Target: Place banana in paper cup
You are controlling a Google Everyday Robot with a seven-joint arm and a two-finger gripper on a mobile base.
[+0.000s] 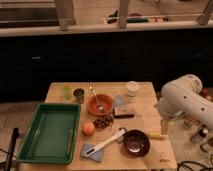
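Observation:
The banana [156, 135] is small and pale yellow. It lies on the wooden table [145, 107] near the right edge, just right of the dark bowl [136, 142]. The white paper cup [132, 88] stands upright at the back of the table, right of centre. My white arm [186, 100] reaches in from the right. The gripper [164, 125] hangs at the table's right edge, just above and right of the banana and well in front of the paper cup.
A green tray [50, 132] fills the left side. A pale green cup [66, 91] and a dark metal cup [79, 94] stand at the back left. Mid-table are an orange bowl with a spoon [100, 104], a round orange fruit [89, 128], a dark block [123, 112] and a white utensil [107, 142].

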